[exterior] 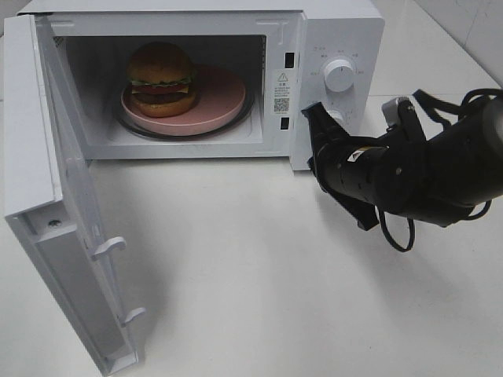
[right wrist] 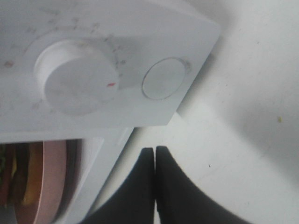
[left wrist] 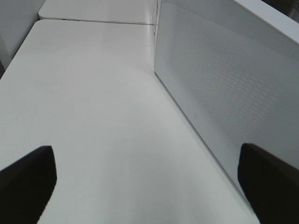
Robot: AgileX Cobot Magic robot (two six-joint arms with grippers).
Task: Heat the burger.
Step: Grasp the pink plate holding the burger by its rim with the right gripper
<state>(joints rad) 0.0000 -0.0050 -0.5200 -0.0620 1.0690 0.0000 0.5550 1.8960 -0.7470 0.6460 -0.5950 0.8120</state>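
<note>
Burger [exterior: 161, 78] sits on the pink plate [exterior: 228, 98] inside the microwave [exterior: 346, 35]: loading done. Door [exterior: 75, 236] hangs wide open; closing it and setting the dial [right wrist: 77, 88] look outstanding. Right gripper [right wrist: 154, 151] pinched closed, empty, near the dial. Left gripper [left wrist: 147, 186] spread wide, empty.

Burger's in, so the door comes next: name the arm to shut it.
Left. The left gripper, open, faces the outer side of the door; the right gripper, shut, hangs by the control knob.
</note>
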